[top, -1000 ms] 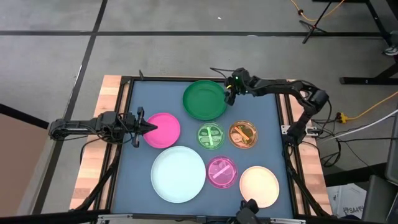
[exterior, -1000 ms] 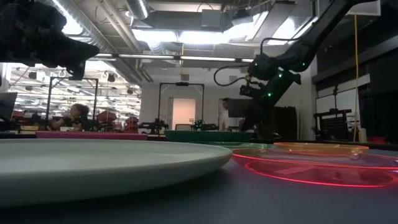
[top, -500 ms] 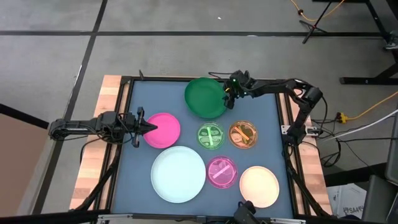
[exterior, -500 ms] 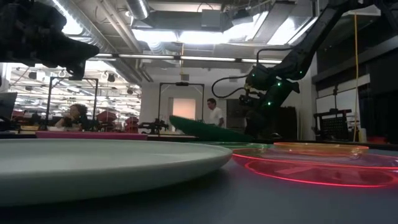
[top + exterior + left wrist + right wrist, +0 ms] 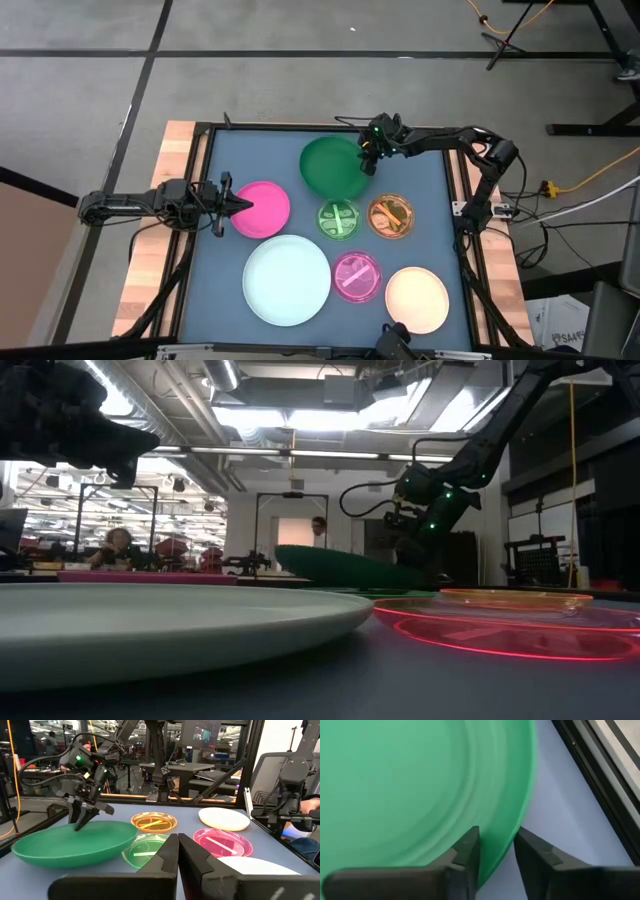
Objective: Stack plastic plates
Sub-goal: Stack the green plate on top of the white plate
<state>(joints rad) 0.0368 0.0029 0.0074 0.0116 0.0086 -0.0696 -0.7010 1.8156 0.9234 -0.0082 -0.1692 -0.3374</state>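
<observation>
Seven plates are spread over the tabletop, seen from above. At the far middle, one large plate is tilted, its right rim between the right gripper fingers, its near edge overlapping a small plate. Right of that small plate lies another small plate. Left of both lies a medium plate, the left gripper at its left rim. Nearer the front, left to right, lie a second large plate, a third small plate and a second medium plate.
</observation>
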